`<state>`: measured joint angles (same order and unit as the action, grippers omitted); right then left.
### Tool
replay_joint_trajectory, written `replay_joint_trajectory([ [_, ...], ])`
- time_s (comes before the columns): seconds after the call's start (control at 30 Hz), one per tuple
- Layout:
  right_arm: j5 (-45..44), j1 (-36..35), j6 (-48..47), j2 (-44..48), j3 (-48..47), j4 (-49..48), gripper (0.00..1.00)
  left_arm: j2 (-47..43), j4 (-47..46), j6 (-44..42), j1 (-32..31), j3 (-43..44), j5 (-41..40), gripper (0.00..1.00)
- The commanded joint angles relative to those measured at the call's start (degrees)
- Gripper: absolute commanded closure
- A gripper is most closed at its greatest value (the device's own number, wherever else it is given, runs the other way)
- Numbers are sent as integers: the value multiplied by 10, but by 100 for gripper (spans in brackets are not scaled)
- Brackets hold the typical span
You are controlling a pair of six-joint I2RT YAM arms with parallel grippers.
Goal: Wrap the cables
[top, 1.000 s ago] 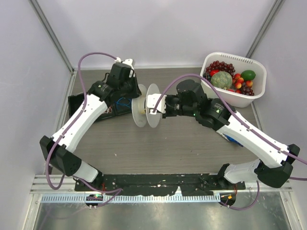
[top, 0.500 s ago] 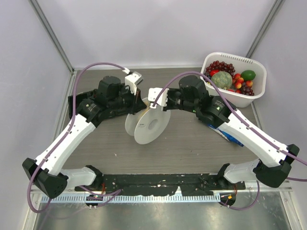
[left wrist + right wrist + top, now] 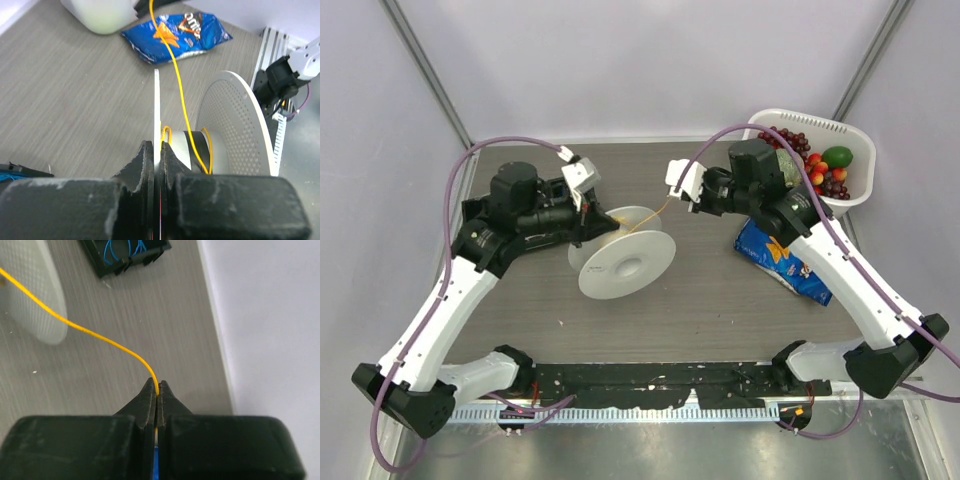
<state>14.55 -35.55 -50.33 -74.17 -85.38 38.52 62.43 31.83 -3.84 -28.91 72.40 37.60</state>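
Over the surface [image 3: 700,300] the white spool [image 3: 625,265] was tilted, one flange clamped in the left end effector [image 3: 156,150]. The right end effector [image 3: 157,387] pinched the yellow cable [image 3: 90,332], stretched from the spool's core. It seemed light, limp and slippery, best gripped near its end.

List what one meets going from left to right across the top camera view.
From the left: left gripper, white spool, right gripper, white fruit basket.
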Motion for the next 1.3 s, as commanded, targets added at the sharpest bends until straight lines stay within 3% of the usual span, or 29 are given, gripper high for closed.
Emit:
replay_joint_trajectory([
  [0.0,94,43,35,27,21,3,99,-4,-92,34,53,44,109,100],
  [0.17,149,44,68,48,42,-12,99,15,-90,34,73,83,146,100],
  [0.37,182,44,109,90,85,-67,99,30,-127,97,76,124,200,100],
  [0.4,187,45,121,97,99,-80,96,31,-132,102,75,128,209,100],
  [0.43,189,44,126,114,107,-103,83,31,-135,102,76,131,219,100],
  [0.5,191,44,140,137,125,-130,67,31,-126,82,77,138,224,100],
  [0.63,191,44,147,163,141,-131,52,43,-73,9,79,161,232,100],
  [0.7,184,45,146,176,149,-120,50,46,-55,-18,82,168,229,100],
  [0.87,175,44,134,216,174,-94,39,66,-46,-27,92,182,248,100],
  [1.13,178,44,131,255,201,-81,37,87,-56,-15,93,194,301,100],
  [1.27,201,44,187,266,225,-89,40,95,-102,34,94,192,302,100],
])
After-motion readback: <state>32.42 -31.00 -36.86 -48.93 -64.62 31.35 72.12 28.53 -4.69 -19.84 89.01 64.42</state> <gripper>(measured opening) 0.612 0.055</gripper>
